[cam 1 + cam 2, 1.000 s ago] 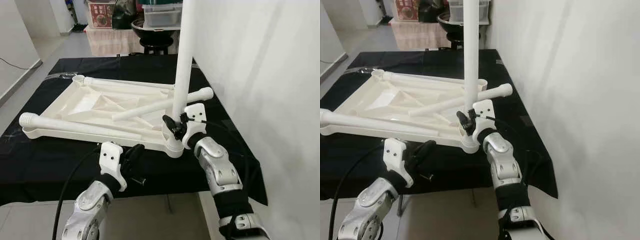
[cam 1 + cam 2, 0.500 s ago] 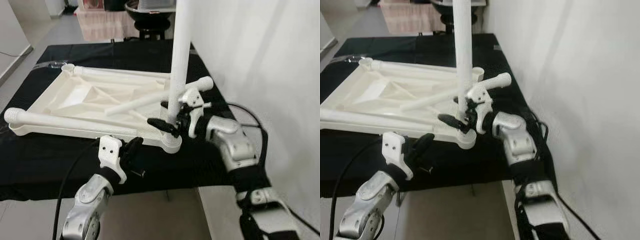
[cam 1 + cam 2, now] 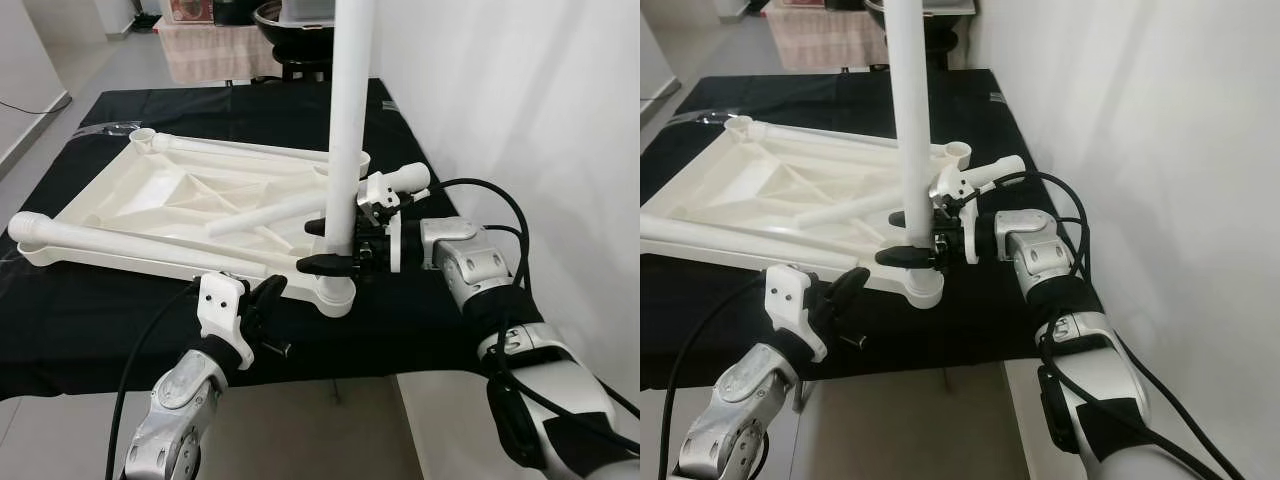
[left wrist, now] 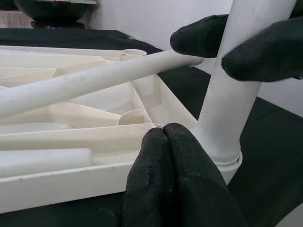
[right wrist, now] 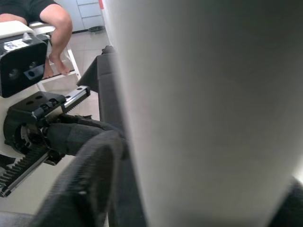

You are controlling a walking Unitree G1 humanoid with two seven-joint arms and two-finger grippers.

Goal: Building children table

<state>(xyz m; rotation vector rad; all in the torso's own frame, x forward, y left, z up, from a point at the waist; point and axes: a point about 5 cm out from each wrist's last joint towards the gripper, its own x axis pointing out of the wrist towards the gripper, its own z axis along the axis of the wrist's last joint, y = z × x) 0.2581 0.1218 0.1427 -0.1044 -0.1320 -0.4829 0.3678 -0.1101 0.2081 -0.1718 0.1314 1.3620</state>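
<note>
Looking down, I see the white children's tabletop [image 3: 190, 205] lying upside down on a bench [image 3: 90, 330] draped in black cloth, tight against a white wall [image 3: 520, 110]. One table leg [image 3: 348, 120] stands upright in the near right corner socket, and my right claw [image 3: 335, 245] grips it just above the base, fingers on either side. Loose legs [image 3: 130, 245] lie across the tabletop. My left claw [image 3: 268, 305] hovers near the front edge, fingers pressed together on nothing. Grey tiled floor [image 3: 90, 70] stretches beyond.
</note>
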